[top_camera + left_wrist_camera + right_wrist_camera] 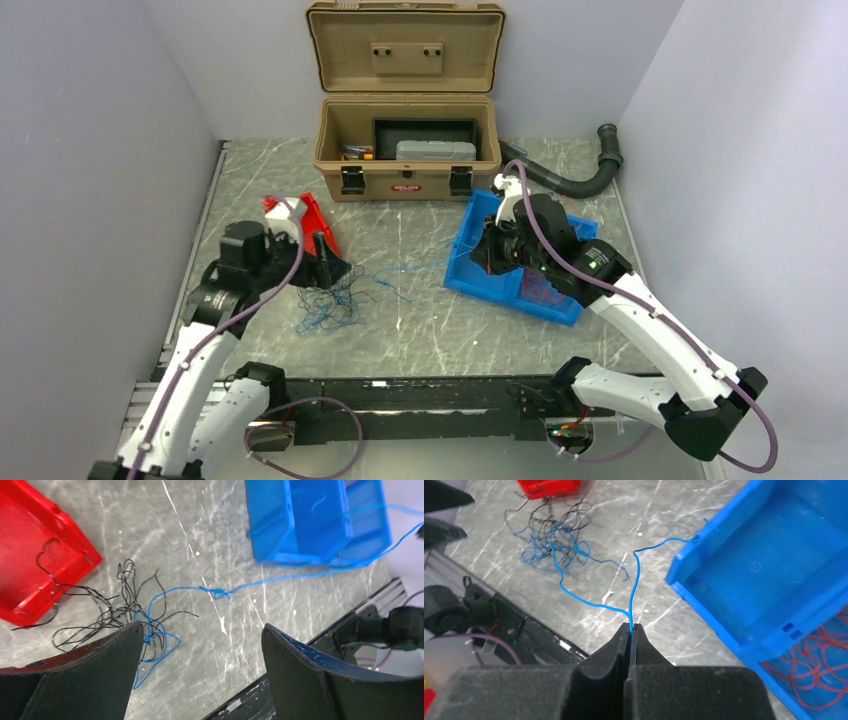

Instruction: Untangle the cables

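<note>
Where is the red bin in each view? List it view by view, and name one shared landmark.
Top external: the red bin is left of centre.
Left wrist: upper left corner, with black wires trailing onto it.
Right wrist: top edge, left of centre, partly cut off.
Shared landmark: the blue bin.

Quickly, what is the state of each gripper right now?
Left gripper: open, holding nothing.
Right gripper: shut on a blue cable.
</note>
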Robot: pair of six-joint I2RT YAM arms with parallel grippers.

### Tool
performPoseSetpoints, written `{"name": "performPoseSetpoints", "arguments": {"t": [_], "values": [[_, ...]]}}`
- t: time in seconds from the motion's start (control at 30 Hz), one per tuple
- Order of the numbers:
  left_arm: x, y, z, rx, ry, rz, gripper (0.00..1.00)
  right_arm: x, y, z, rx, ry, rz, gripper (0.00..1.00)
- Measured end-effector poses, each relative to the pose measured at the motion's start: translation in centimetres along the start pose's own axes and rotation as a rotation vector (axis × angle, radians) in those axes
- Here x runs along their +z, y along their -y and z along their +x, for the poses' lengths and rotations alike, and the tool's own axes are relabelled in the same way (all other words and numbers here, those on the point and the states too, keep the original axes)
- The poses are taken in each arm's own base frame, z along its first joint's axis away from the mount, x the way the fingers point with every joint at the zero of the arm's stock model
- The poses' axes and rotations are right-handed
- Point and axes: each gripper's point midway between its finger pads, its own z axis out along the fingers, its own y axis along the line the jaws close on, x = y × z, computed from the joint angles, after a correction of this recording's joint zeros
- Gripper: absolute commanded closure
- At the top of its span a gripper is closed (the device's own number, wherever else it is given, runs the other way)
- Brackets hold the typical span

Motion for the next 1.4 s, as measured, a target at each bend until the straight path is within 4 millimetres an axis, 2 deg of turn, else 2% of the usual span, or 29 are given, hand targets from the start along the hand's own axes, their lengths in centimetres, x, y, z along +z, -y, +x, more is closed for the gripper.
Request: {"name": "performPoseSetpoints", "arguments": {"t": [0.1,0.2,0.33,0.47,0.67,0.77,0.97,1.17,1.23,1.27,1.33,1.37,1.4], "values": [[1.6,1.4,1.5,0.036,-0.082,0.025,0.11,-0.8,1.2,-0.1,0.018,0.024,0.068,1.0],[3.7,1.9,2.8,0.02,-0.155,0.02,0.11,-2.0,1.6,-0.9,0.025,0.072,0.096,1.0],[6.3,1.2,4.3,-0.088,-0.227,-0.043,0.09,-3.6,1.1,-3.1,0.026,0.149,0.09,1.0],[8.3,0.2,5.3,-0.286,-0.229,-0.121,0.04,-4.2,0.8,-3.7,0.026,0.174,0.08,1.0],[9.7,-0.2,7.2,-0.582,-0.171,-0.14,0.05,-4.3,0.9,-3.5,0.033,0.179,0.081,1.0],[9.9,0.0,7.3,-0.693,-0.162,-0.156,0.12,-4.4,1.0,-3.2,0.036,0.18,0.08,1.0],[10.6,0.1,6.5,-0.814,-0.13,-0.213,0.28,-4.5,1.3,-2.6,0.038,0.181,0.08,1.0],[11.5,-0.6,7.7,-0.922,-0.182,-0.305,0.33,-4.6,1.2,-2.7,0.038,0.192,0.078,1.0],[11.8,-0.9,8.3,-0.944,-0.2,-0.331,0.42,-4.6,1.2,-2.8,0.038,0.196,0.077,1.0],[12.0,-1.1,8.7,-0.956,-0.21,-0.343,0.51,-4.6,1.2,-2.9,0.038,0.198,0.076,1.0],[12.4,-1.3,9.2,-0.975,-0.227,-0.359,0.83,-4.6,1.2,-2.9,0.038,0.2,0.076,1.0],[12.6,-1.4,9.5,-0.98,-0.237,-0.367,0.94,-4.6,1.2,-2.9,0.038,0.201,0.078,1.0],[12.8,-1.5,9.9,-0.986,-0.246,-0.376,0.96,-4.7,1.3,-3.0,0.039,0.203,0.083,1.0]]}}
